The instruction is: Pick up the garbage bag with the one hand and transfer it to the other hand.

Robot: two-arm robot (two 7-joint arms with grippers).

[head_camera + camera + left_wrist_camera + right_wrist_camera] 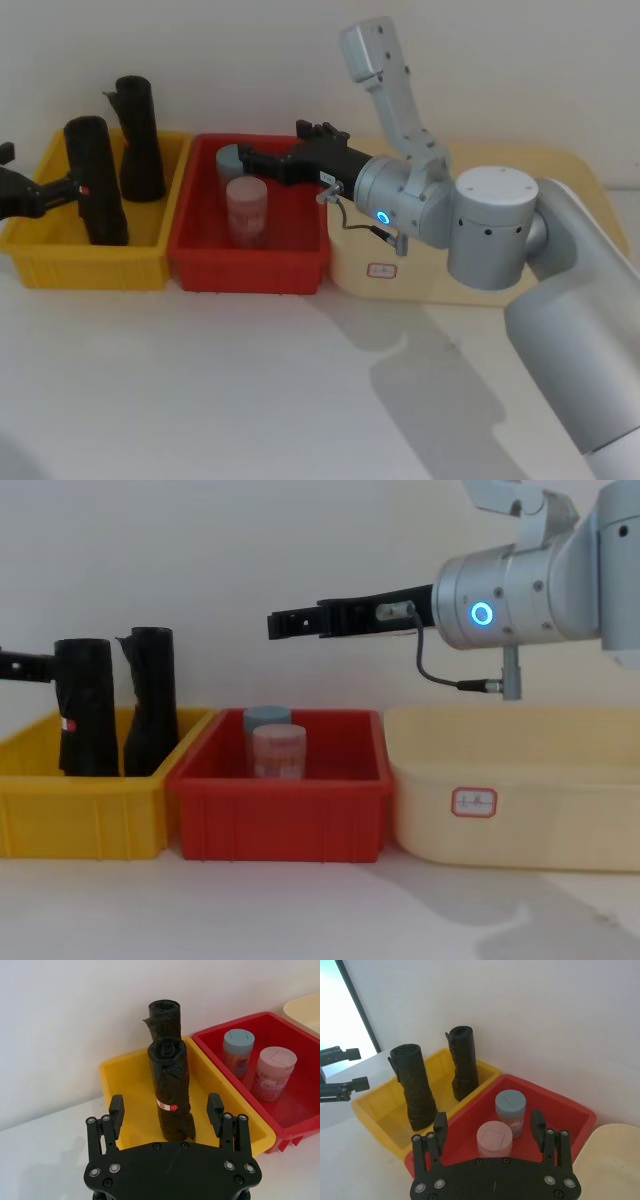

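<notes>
Upright garbage bag [95,170] in the yellow bin [90,268], long axis vertical, just ahead of the left gripper [166,1106], jaws wide. The right gripper [490,1124] is farther off over the red bin [250,270], jaws wide.

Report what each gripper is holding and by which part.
Nothing is held. The left gripper is open, its fingers facing the garbage bag at its middle, not closed on it. The right gripper hangs open above the red bin.
</notes>
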